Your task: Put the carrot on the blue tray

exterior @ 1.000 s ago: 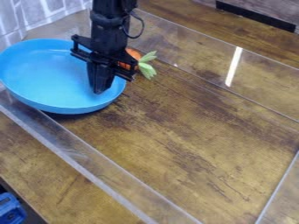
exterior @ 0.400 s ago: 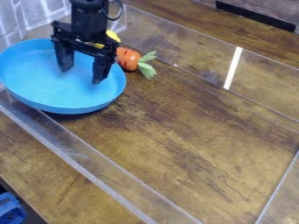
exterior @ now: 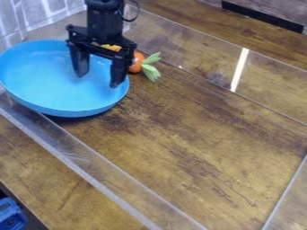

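A dark brown wooden surface (exterior: 204, 135) with a worn, streaky grain fills the view, seen from above at an angle. A clear plastic sheet or low barrier lies over it; its edges catch the light as pale lines running diagonally across the lower left and along the right side. A bright white reflection streaks the wood toward the upper right.

At the upper left sits the blue tray (exterior: 36, 85), a large, shallow, bright-blue oval dish with a raised rim. Its inside looks bare apart from the robot's shadow.

A black robot arm comes down from the top edge, pointing straight down over the right-hand part of the tray. Its gripper (exterior: 100, 74) has its jaws spread wide, one dark finger on each side with blue tray showing in the gap between them. Nothing is held between them. A small patch of yellow shows behind the gripper just above the fingers; what it is cannot be told.

The carrot (exterior: 140, 62), a small orange toy with a light green leafy top, lies on the wood just outside the tray's right rim, beside the right-hand finger. Its leaves point to the right, away from the tray. The gripper partly hides its orange end, so whether it touches the rim cannot be told.
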You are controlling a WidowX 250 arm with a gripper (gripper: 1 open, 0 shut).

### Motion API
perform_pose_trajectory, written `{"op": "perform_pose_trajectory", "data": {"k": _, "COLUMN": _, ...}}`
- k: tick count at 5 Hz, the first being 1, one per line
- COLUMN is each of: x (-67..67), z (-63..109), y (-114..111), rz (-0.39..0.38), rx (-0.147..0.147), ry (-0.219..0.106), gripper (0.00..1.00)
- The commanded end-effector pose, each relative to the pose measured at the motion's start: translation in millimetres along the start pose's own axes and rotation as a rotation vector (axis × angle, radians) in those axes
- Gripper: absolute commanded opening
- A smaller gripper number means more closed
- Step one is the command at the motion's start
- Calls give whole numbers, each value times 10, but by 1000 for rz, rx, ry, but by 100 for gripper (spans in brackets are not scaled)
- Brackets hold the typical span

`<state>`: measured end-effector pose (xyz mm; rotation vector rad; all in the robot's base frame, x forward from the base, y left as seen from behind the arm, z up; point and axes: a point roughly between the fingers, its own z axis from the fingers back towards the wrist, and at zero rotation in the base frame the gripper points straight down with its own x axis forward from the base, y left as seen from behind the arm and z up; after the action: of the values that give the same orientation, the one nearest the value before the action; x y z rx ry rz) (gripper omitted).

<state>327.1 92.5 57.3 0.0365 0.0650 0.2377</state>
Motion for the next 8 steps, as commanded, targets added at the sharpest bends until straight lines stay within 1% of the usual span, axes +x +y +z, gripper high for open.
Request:
{"op": "perform_pose_trajectory", "data": {"k": 1, "x": 144, "z": 173, "y": 139, "rz": 50, "rx": -13, "ry": -60, "gripper": 100}}
{"op": "perform_pose_trajectory", "data": {"k": 2, "x": 138, "z": 122, "y": 160, "rz": 65, "rx": -25, "ry": -55, "gripper": 100}}
{"op": "perform_pose_trajectory", "data": {"k": 4, "x": 140, "z": 55, "y": 216, "rz": 92, "rx": -58, "ry": -44, "gripper": 100}}
{"op": "perform_pose_trajectory", "data": {"k": 6, "x": 191, "z": 104, "y": 257, "rz": 165, "rx": -83, "ry": -46, "gripper": 100}}
{"op": "perform_pose_trajectory", "data": {"k": 7, "x": 208, "z": 154, "y": 344, "rz": 150, "rx": -91, "ry": -50, "gripper": 100}}
{"op": "perform_pose_trajectory", "data": {"k": 8, "x": 195, "z": 203, "y": 415, "rz": 134, "rx": -105, "ry": -48, "gripper": 100}}
